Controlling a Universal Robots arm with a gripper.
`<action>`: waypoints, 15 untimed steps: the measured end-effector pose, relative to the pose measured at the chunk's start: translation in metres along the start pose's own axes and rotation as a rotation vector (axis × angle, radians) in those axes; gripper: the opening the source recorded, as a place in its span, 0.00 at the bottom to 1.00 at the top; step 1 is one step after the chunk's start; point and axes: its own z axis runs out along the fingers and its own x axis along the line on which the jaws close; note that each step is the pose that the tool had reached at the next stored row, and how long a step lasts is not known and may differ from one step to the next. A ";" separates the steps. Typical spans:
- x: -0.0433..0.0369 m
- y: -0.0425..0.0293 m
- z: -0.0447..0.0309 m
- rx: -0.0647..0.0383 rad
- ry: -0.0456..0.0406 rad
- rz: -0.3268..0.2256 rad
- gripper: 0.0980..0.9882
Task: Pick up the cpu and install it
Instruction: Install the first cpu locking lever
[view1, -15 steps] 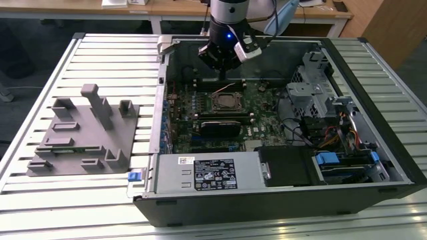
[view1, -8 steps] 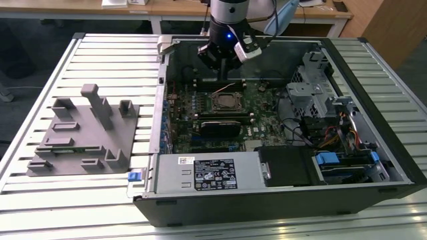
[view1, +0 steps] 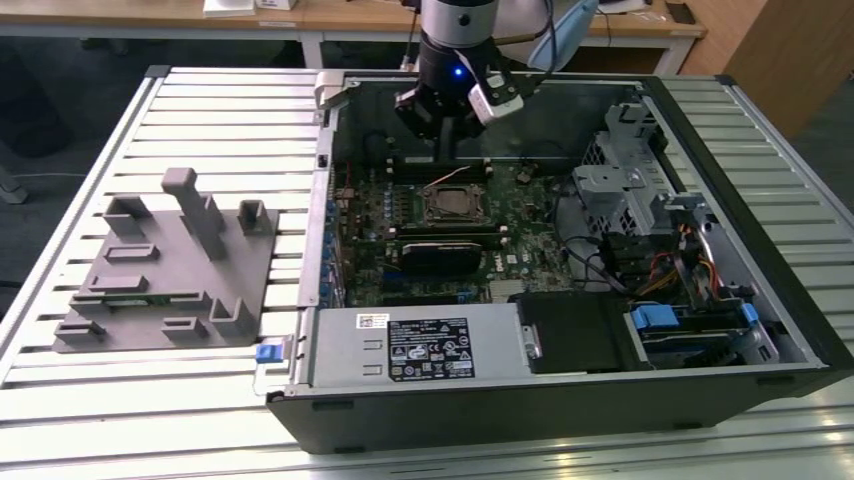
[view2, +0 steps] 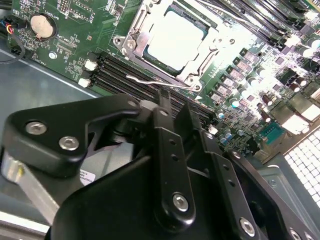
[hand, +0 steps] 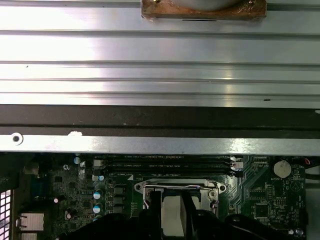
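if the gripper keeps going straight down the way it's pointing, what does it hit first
Probably the memory slots beside the socket, or the socket frame's near edge; depth is unclear. The gripper hangs above the motherboard, with the cpu already seated just beyond.

Silvery metal cpu, matt black fingers

Silvery-white square cpu lies flat, seated inside its socket.

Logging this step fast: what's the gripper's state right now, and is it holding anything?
Gripper: shut, holding nothing; the cpu lies in the motherboard socket beyond the jaws.
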 end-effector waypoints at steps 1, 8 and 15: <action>0.0000 0.0000 0.0000 0.000 0.0000 0.000 0.22; -0.0002 0.0000 0.0000 0.000 0.0000 0.000 0.36; -0.0003 0.0000 0.0000 0.000 0.0000 0.000 0.27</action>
